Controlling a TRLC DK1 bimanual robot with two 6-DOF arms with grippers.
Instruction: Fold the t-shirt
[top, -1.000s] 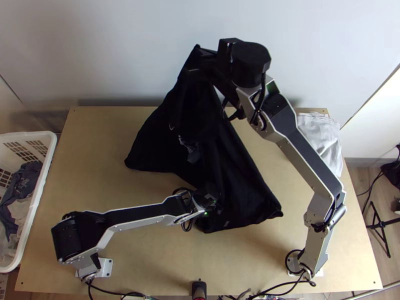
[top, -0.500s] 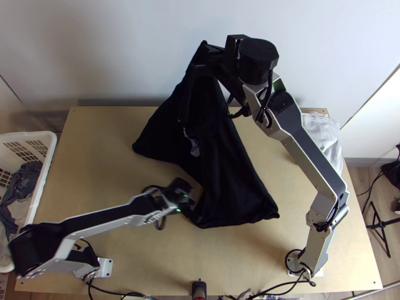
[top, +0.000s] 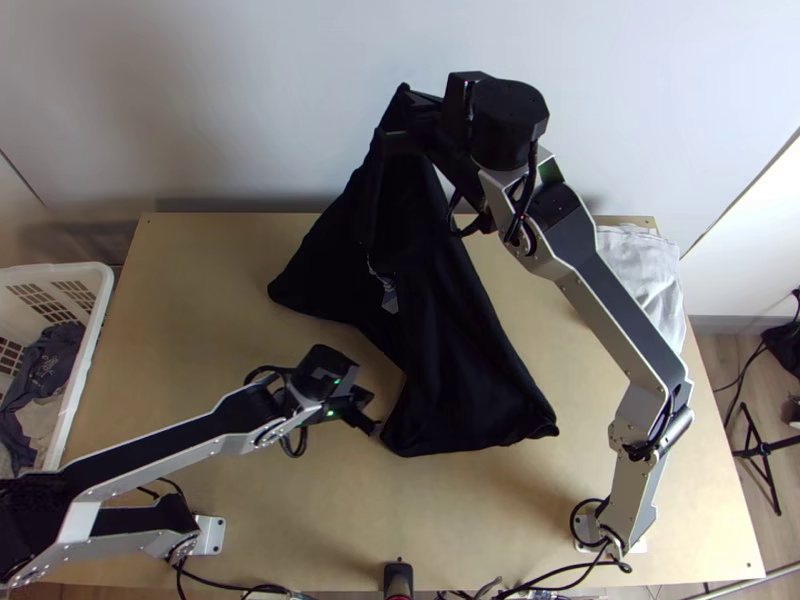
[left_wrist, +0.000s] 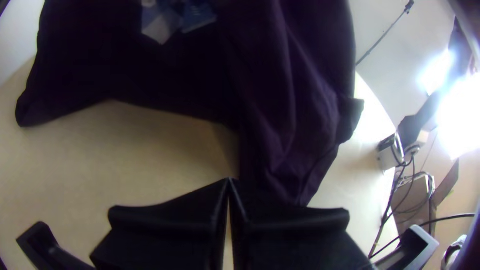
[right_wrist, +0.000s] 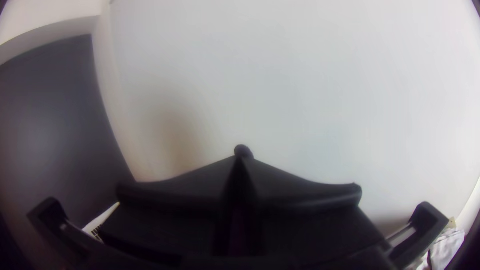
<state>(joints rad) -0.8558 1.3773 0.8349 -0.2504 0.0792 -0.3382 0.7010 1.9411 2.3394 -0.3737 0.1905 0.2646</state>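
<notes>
On pale wood (top: 200, 290), a draped black t-shirt (top: 450, 345) is pinched by the right gripper (top: 398, 100) — left gripper (top: 376, 431) closed — and clothes (top: 48, 368) are crumpled in a latticed basket (top: 60, 270).

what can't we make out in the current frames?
Which part of the t-shirt the right gripper holds: right wrist view, fingers cover it.
Full print: left wrist view, cut by top edge.
Whether the left gripper touches the shirt: top view, black against black.
Basket's outer side: top view, cut by left edge.
</notes>
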